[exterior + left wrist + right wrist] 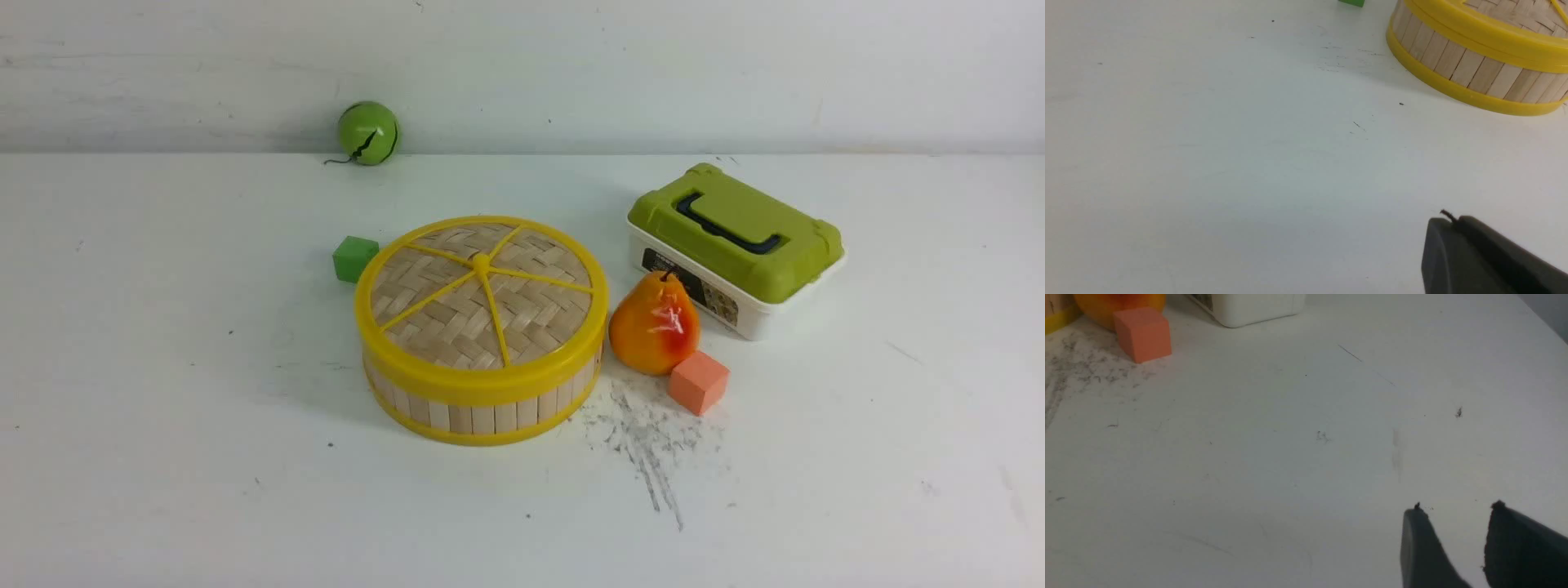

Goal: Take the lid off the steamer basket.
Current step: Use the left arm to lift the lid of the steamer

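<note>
**Operator:** Front view, report.
**Arm:** The lid point(482, 294) sits seated on the steamer basket point(482, 408). The pear point(654, 325) stands just right of the steamer basket. The green cube point(354, 258) lies at its far left edge.

**Operator:** Left wrist view.
**Arm:** My left gripper point(1449, 222) has its fingers pressed together, empty, apart from the steamer basket.

**Operator:** Right wrist view.
**Arm:** My right gripper point(1457, 508) has its fingers spread, holding nothing, well apart from the steamer basket.
</note>
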`<action>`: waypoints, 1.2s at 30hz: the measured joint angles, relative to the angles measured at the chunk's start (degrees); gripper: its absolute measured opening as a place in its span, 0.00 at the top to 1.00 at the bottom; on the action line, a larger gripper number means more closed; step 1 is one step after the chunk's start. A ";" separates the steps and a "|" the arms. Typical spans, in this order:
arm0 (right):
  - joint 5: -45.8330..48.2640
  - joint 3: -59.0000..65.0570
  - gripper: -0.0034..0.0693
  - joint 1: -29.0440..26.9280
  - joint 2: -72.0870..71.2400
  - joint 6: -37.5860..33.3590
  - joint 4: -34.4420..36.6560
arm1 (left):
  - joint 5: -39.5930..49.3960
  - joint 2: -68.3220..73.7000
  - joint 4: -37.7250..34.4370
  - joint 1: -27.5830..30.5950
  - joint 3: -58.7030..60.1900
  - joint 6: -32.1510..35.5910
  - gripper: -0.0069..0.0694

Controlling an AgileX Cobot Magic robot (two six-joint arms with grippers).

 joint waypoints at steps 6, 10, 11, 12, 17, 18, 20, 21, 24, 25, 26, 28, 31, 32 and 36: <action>0.00 0.00 0.62 0.00 0.00 0.00 0.00 | 0.00 0.00 0.00 0.00 0.00 0.00 0.90; 0.00 0.00 0.62 0.00 0.00 0.00 0.00 | 0.00 0.00 0.00 0.00 0.00 0.00 0.89; 0.00 0.00 0.62 0.00 0.00 0.00 0.00 | 0.00 0.00 0.00 0.00 0.00 0.00 0.89; 0.00 0.00 0.62 0.00 0.00 0.00 0.00 | 0.00 0.00 0.05 0.00 0.00 0.11 0.89; 0.00 0.00 0.62 0.00 0.00 0.00 0.00 | 0.00 0.00 0.24 0.00 0.00 0.46 0.88; 0.00 0.00 0.62 0.00 0.00 0.00 0.00 | 0.00 0.00 0.24 0.00 0.00 0.46 0.88; 0.00 0.00 0.62 0.00 0.00 0.00 0.00 | 0.00 0.00 0.24 0.00 0.00 0.48 0.88; 0.00 0.00 0.62 0.00 0.00 0.00 0.00 | 0.00 0.00 0.24 0.00 0.00 0.48 0.88; 0.00 0.00 0.62 0.00 0.00 0.00 0.00 | 0.00 0.00 0.24 0.00 0.00 0.52 0.88; 0.00 0.00 0.62 0.00 0.00 0.00 0.00 | 0.00 0.00 0.24 0.00 0.00 0.52 0.88; 0.00 0.00 0.62 0.00 0.00 0.00 0.00 | 0.00 0.00 0.24 0.00 0.00 0.52 0.88; 0.00 0.00 0.62 0.00 0.00 0.00 0.00 | -0.05 0.00 0.24 0.00 0.00 0.52 0.88; 0.00 0.00 0.62 0.00 0.00 0.00 0.00 | -0.05 0.00 0.24 0.00 0.00 0.52 0.87; 0.00 0.00 0.62 0.00 0.00 0.00 0.00 | -0.05 0.00 0.24 0.00 0.00 0.52 0.87; 0.00 0.00 0.62 0.00 0.00 0.00 0.00 | -0.10 0.00 0.24 0.00 0.00 0.52 0.87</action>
